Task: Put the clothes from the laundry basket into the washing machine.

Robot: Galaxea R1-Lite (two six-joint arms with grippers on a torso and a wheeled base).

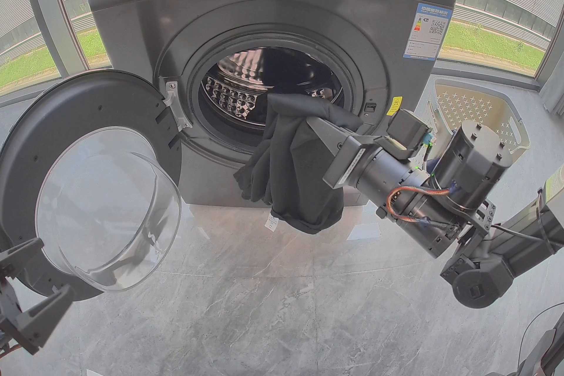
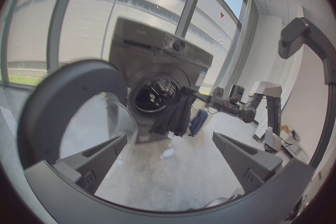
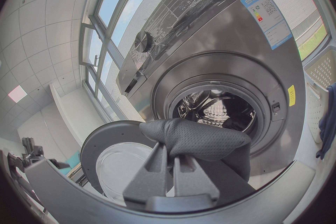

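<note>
A grey washing machine (image 1: 270,1) stands ahead with its round door (image 1: 88,177) swung open to the left and the steel drum (image 1: 264,80) exposed. My right gripper (image 1: 320,130) is shut on a black garment (image 1: 294,165), held just in front of the drum mouth; the cloth hangs down past the machine's lower front. In the right wrist view the fingers (image 3: 159,168) pinch the black garment (image 3: 196,139) before the drum (image 3: 217,112). My left gripper (image 2: 168,146) is open at the lower left, near the door (image 2: 73,95). The laundry basket (image 1: 482,113) stands right of the machine.
A dark blue cloth (image 3: 327,119) hangs over the basket's rim (image 3: 316,95). Grey tiled floor (image 1: 282,301) stretches in front of the machine. Windows run behind and to both sides.
</note>
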